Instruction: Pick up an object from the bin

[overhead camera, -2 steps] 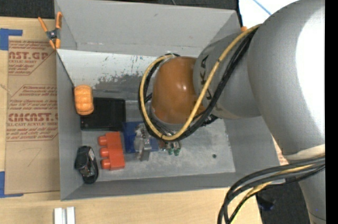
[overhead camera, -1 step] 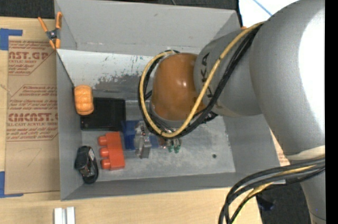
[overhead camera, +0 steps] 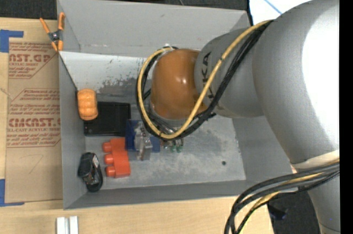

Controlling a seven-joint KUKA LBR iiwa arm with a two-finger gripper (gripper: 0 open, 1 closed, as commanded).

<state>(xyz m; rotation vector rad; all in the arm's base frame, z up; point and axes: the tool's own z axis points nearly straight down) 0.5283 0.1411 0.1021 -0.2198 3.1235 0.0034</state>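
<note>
My gripper [overhead camera: 144, 145] reaches down into the left middle of the bin, below the orange dome of the wrist; its metal tip sits over a blue thing [overhead camera: 132, 136] that lies beside a black box [overhead camera: 106, 118]. A red-orange plastic block [overhead camera: 116, 159] lies just left of the gripper tip on the bin floor. An orange rounded thing [overhead camera: 87, 104] rests on the upper left edge of the black box.
A small black gadget [overhead camera: 90, 171] lies in the bin's lower left corner. The arm with its yellow and black cables covers the middle and right of the bin. Bare grey floor shows at the lower right.
</note>
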